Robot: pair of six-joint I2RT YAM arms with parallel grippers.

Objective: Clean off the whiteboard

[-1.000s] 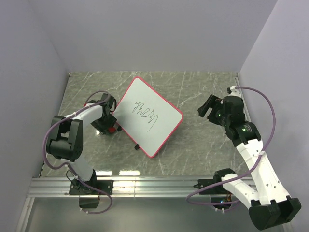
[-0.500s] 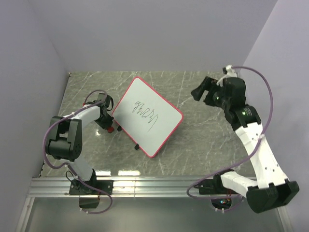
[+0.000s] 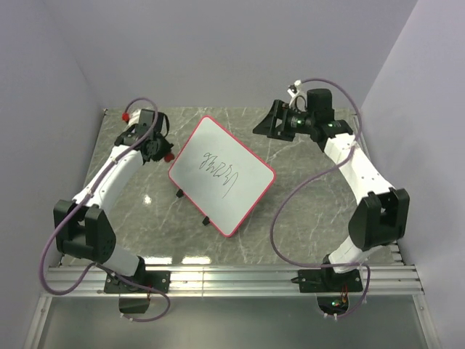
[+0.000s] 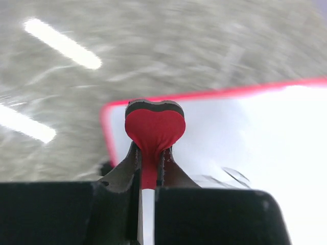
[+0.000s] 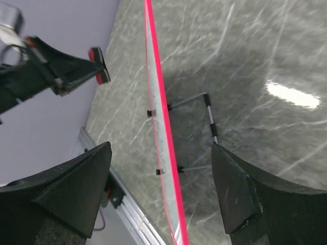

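Note:
The whiteboard (image 3: 240, 190) stands tilted on a wire stand (image 5: 208, 116) in the middle of the table, red-framed, with black scribbles (image 3: 220, 169) on its face. My left gripper (image 3: 161, 150) hovers at the board's far-left corner, shut on a small red-and-black eraser (image 4: 155, 125); the eraser's black face points at the board (image 4: 255, 132). My right gripper (image 3: 265, 123) is open, off the board's far-right side. In the right wrist view the board (image 5: 156, 102) is edge-on between the open fingers (image 5: 82, 184), not touched, and the eraser (image 5: 99, 65) shows at upper left.
Grey marble tabletop (image 3: 312, 203) with purple walls on three sides. A metal rail (image 3: 232, 276) runs along the near edge by the arm bases. Black clips (image 3: 206, 220) sit on the board's lower-left edge. Purple cables loop from both arms.
The left gripper shut on the eraser at the table left of the board and lifted it toward the board's far-left corner. The right arm swung far and left toward the board.

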